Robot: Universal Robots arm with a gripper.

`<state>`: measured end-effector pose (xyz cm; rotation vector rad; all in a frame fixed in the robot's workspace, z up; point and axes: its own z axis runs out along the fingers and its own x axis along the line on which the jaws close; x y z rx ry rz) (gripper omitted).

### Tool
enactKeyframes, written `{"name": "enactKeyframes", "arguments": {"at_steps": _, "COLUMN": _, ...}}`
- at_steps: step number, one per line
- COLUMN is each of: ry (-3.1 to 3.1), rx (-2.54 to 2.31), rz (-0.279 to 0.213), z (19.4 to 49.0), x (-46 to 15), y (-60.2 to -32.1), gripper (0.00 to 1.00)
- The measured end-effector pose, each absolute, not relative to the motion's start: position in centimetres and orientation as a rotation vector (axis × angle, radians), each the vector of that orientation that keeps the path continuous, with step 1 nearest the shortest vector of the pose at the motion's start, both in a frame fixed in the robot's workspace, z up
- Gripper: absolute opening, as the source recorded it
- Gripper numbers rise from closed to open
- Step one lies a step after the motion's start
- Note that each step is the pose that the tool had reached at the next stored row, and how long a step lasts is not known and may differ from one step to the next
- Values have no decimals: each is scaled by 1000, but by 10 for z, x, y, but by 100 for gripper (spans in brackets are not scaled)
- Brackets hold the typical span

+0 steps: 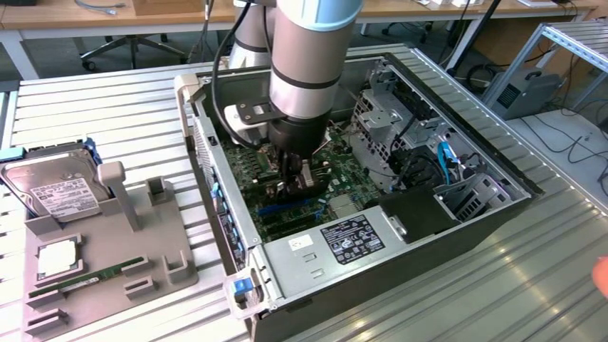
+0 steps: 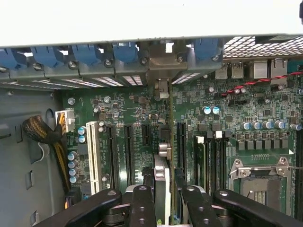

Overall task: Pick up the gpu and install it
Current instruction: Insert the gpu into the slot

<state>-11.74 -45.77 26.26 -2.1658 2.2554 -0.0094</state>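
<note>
Deep inside the open computer case (image 1: 314, 260), my gripper (image 1: 292, 177) hangs just above the green motherboard (image 1: 332, 206). Seen from the wrist, the gripper (image 2: 168, 201) is shut on the gpu (image 2: 169, 142), with one black finger (image 2: 142, 203) on each side of it. The thin dark card stands on edge over a long black slot. Its silvery bracket (image 2: 162, 66) reaches the row of rear slot openings with blue latches (image 2: 125, 52). I cannot tell whether the card's lower edge sits in the slot.
A grey fixture tray (image 1: 105, 271) at the exterior view's left carries a hard drive (image 1: 57, 189), a processor (image 1: 57, 258) and a green memory stick (image 1: 85, 279). Near the card are a white slot (image 2: 93, 151), the processor socket (image 2: 258, 177) and a cable bundle (image 2: 40, 130). A hand (image 1: 600, 274) shows at the exterior view's right edge.
</note>
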Motion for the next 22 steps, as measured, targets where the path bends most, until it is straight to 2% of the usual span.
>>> {"name": "enactKeyframes", "arguments": {"at_steps": 22, "ry": 2249, "rx": -2172, "rz": -9, "z": 260, "x": -118, "y": -458, "gripper": 27}}
